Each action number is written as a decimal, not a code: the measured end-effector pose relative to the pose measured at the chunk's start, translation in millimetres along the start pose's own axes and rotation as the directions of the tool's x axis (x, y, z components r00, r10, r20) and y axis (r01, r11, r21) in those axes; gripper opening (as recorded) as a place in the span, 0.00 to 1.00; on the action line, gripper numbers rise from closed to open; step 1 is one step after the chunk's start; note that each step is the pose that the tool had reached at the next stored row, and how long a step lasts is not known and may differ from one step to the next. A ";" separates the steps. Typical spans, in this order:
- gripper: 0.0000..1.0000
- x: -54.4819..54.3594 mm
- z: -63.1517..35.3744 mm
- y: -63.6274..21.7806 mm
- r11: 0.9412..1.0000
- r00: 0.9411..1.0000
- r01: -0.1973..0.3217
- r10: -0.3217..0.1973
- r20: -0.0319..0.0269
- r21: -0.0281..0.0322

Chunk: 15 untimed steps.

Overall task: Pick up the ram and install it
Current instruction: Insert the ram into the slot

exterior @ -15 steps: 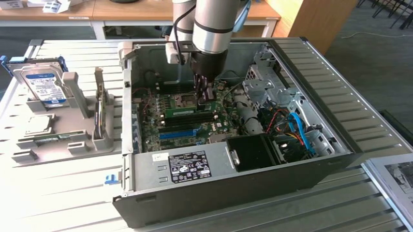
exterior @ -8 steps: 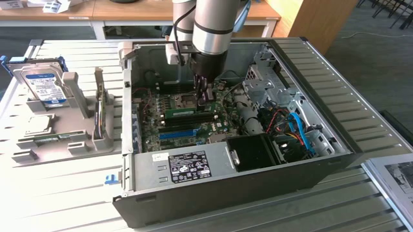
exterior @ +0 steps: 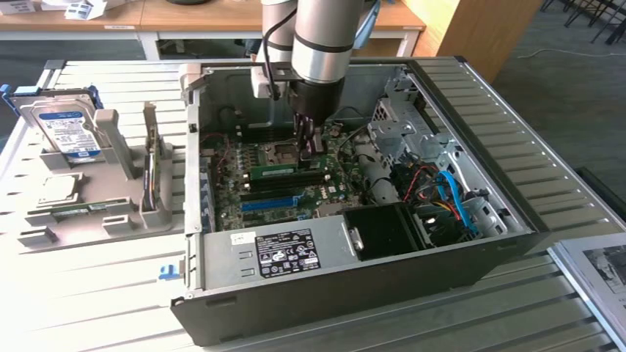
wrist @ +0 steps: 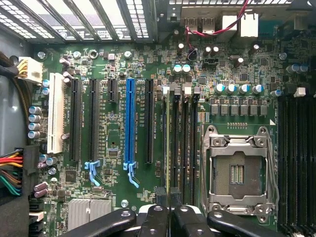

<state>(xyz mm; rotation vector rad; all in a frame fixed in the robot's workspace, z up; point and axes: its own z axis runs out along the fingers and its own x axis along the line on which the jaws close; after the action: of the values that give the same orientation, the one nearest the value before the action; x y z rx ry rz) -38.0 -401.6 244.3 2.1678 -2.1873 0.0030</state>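
Observation:
The ram [exterior: 274,170], a narrow green stick, stands on edge along the black memory slots [exterior: 289,180] of the motherboard inside the open computer case [exterior: 323,293]. My gripper [exterior: 312,150] reaches straight down into the case and is shut on the ram's upper edge near one end. In the wrist view the ram [wrist: 168,148] appears as a thin line running away from my gripper [wrist: 168,217], lined up with the slot nearest the blue card slot [wrist: 130,123]. Whether the ram sits fully down in the slot cannot be told.
An open CPU socket [wrist: 239,173] lies beside the memory slots. The power supply [exterior: 284,253], a black fan shroud [exterior: 386,227] and cables [exterior: 450,198] crowd the case. A grey holder [exterior: 93,220] at the exterior view's left carries a hard drive [exterior: 64,128] and a CPU chip [exterior: 59,189].

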 end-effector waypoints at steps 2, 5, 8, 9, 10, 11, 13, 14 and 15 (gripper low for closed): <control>0.12 0.0 0.8 0.0 1.000 1.000 0.000 0.000 0.000 0.000; 0.12 -0.1 2.7 -0.1 1.000 1.000 -0.002 0.002 0.000 0.000; 0.12 -0.1 4.3 -0.1 1.000 1.000 -0.006 0.006 0.000 0.000; 0.12 -0.1 4.7 -0.2 1.000 1.000 -0.008 0.008 0.000 -0.001; 0.12 -0.2 5.1 -0.2 1.000 1.000 -0.011 0.011 0.000 -0.001; 0.12 -0.2 5.4 -0.2 1.000 1.000 -0.015 0.015 0.000 -0.001; 0.12 -0.2 6.0 -0.2 1.000 1.000 -0.023 0.023 0.001 -0.001; 0.12 -0.2 6.1 -0.2 1.000 1.000 -0.027 0.027 0.001 -0.001; 0.12 -0.2 6.1 -0.2 1.000 1.000 -0.028 0.028 0.001 -0.001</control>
<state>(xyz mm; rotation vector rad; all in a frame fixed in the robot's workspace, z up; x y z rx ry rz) -38.0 -401.6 238.2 2.1371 -2.2167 0.0020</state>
